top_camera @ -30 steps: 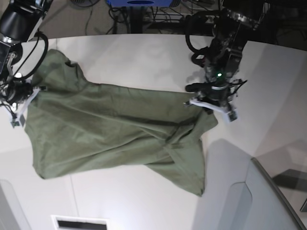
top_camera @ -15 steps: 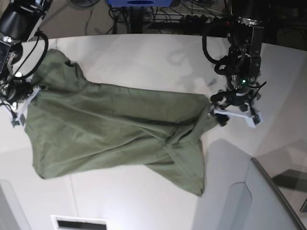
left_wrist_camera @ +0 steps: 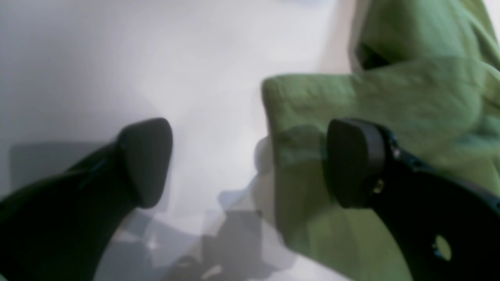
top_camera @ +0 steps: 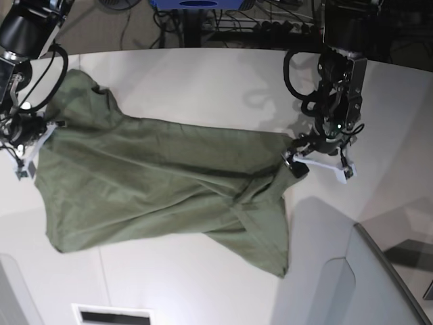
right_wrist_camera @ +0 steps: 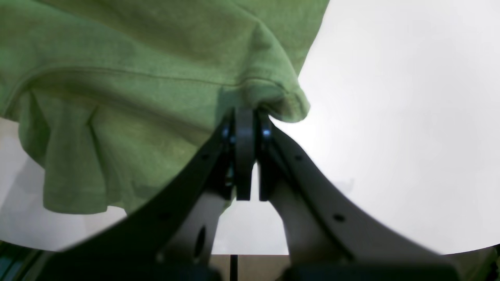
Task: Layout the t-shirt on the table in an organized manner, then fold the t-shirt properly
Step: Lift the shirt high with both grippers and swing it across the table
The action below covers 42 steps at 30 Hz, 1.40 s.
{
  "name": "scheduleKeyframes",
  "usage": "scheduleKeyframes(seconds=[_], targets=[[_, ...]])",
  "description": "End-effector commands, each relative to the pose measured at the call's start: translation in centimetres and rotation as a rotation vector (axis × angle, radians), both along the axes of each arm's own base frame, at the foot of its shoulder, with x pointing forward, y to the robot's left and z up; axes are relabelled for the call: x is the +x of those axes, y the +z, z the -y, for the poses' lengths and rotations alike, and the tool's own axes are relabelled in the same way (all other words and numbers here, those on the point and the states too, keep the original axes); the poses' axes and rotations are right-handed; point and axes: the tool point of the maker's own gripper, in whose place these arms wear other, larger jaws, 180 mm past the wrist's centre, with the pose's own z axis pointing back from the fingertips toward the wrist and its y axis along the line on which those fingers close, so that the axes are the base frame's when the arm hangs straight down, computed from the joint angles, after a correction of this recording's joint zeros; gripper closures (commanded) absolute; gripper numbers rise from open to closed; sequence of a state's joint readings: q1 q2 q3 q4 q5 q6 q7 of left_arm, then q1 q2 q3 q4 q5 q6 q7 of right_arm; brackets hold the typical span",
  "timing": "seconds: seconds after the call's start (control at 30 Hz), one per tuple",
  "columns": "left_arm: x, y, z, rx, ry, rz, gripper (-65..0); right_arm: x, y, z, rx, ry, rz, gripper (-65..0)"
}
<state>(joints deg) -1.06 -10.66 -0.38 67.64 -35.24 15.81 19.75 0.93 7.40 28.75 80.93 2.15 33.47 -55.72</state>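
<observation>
While the right gripper [right_wrist_camera: 245, 117] jaws pinch the wrinkly olive-green cotton t-shirt [top_camera: 162, 183] | left gripper [left_wrist_camera: 250, 160] jaws wide, empty beside its hem | regrip hem corner, draw flat across white counter [top_camera: 203, 81]

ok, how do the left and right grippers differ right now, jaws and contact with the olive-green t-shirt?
Left gripper: jaws spread wide, nothing between them; the olive-green cotton t-shirt lies under and behind one fingertip, not pinched.
Right gripper: jaws pressed together, clamped on a hemmed edge of the t-shirt.
In the base view, the left gripper sits at the shirt's right end, the right gripper at its left edge.
Shared: dark fingers, both low over the smooth white table.
</observation>
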Motion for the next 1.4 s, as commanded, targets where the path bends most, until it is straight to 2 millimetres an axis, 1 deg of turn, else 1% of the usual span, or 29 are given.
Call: scheduleKeyframes(seconds=[0.0,0.07,0.17,0.27,0.3,0.33,0.37,0.43,0.5,0.57,0.63,0.7,0.73,0.8,0.87,0.9,0.93,1.03,1.1,1.17,1.27,1.37], targets=[[1.2,0.7,-0.4,-0.003,0.005,0.022,-60.7,1.0,1.1,0.8,-0.02,0.002,0.038,-0.8],[1.4,0.0,-0.6,-0.002,0.01,-0.001,-60.7,1.0,1.1,0.8,-0.02,0.002,0.038,-0.8],[1.9,-0.4,-0.4,-0.007,0.011,-0.013,-60.7,1.0,1.1,0.8,-0.02,0.002,0.038,-0.8],[2.7,-0.3,1.5,-0.043,-0.04,0.012,-60.6,1.0,1.1,0.8,-0.02,0.002,0.038,-0.8],[2.7,-0.2,1.9,-0.051,-0.056,0.018,-59.6,1.0,1.1,0.8,-0.02,0.002,0.038,-0.8],[2.8,-0.2,2.0,-0.054,-0.063,0.021,-57.3,1.0,1.1,0.8,-0.02,0.002,0.038,-0.8],[2.8,-0.2,2.1,-0.055,-0.064,0.021,-53.8,1.0,1.1,0.8,-0.02,0.002,0.038,-0.8],[2.8,-0.3,2.1,-0.055,-0.063,0.02,-44.9,1.0,1.1,0.8,-0.02,0.002,0.038,-0.8],[2.8,-0.2,2.1,-0.055,-0.063,0.021,-38.8,1.0,1.1,0.8,-0.02,0.002,0.038,-0.8],[2.8,-0.2,2.1,-0.055,-0.063,0.021,-35.1,1.0,1.1,0.8,-0.02,0.002,0.038,-0.8],[2.8,-0.3,2.1,-0.055,-0.063,0.02,-32.7,1.0,1.1,0.8,-0.02,0.002,0.038,-0.8],[2.4,-1.0,1.9,-0.057,-0.057,-0.002,-30.8,1.0,1.1,0.8,-0.02,0.002,0.038,-0.8],[2.3,-1.3,1.8,-0.056,-0.053,-0.01,-28.6,1.0,1.1,0.8,-0.02,0.002,0.038,-0.8],[2.4,-1.9,1.4,-0.053,-0.042,-0.025,-21.9,1.0,1.1,0.8,-0.02,0.002,0.038,-0.8],[2.1,-2.6,1.0,-0.04,-0.02,-0.025,-11.5,1.0,1.1,0.8,-0.02,0.002,0.038,-0.8],[2.0,-2.9,1.0,-0.034,-0.009,-0.018,-4.1,1.0,1.1,0.8,-0.02,0.002,0.038,-0.8],[2.2,-3.0,0.8,-0.025,-0.004,-0.01,0.0,1.0,1.1,0.8,-0.02,0.002,0.038,-0.8],[2.3,-3.1,1.3,-0.033,-0.002,-0.009,0.0,1.0,1.1,0.8,-0.02,0.002,0.038,-0.8],[2.9,-2.0,1.5,-0.037,-0.008,0.027,0.0,1.1,1.3,0.8,-0.023,0.003,0.042,-0.8],[2.9,-0.8,1.6,-0.035,-0.017,0.066,0.0,1.1,1.3,0.9,-0.024,0.001,0.04,-0.8],[3.1,2.3,1.2,-0.02,-0.046,0.137,0.0,0.9,1.4,1.1,-0.028,-0.004,0.039,-0.8],[2.9,5.1,1.9,-0.023,-0.103,0.171,0.0,0.7,2.3,1.3,-0.056,0.005,0.061,-0.8]])
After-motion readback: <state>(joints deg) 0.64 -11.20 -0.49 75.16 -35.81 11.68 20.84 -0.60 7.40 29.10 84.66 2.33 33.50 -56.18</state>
